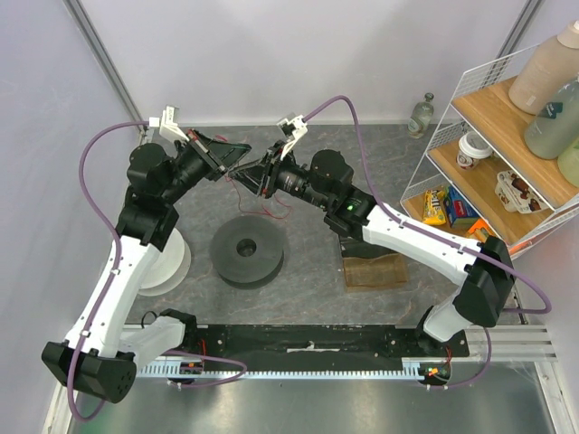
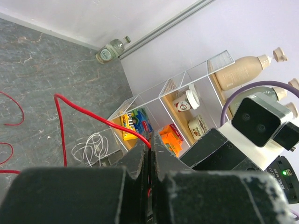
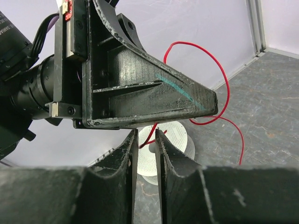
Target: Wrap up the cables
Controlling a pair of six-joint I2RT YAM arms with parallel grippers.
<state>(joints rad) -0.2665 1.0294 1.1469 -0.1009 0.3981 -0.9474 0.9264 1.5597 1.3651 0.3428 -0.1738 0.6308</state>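
The cable is a thin red wire (image 1: 237,192) hanging in loose curls over the grey table between the two grippers. My left gripper (image 1: 242,154) is shut on it. In the left wrist view the wire (image 2: 93,114) runs straight into the pressed-together jaws of that gripper (image 2: 150,141). My right gripper (image 1: 261,174) sits just below the left one's finger (image 3: 140,93). Its jaws stand a narrow gap apart (image 3: 145,134), and a short red wire end (image 3: 150,136) passes between the tips without being pinched. More wire (image 3: 219,74) loops to the right.
A dark grey spool (image 1: 248,250) and a white perforated spool (image 1: 172,258) stand on the table, with a brown pad (image 1: 374,269) to the right. A wire shelf (image 1: 488,136) with bottles and snacks stands at far right, near a glass bottle (image 1: 421,115). A white cable bundle (image 2: 91,147) lies in a clear box.
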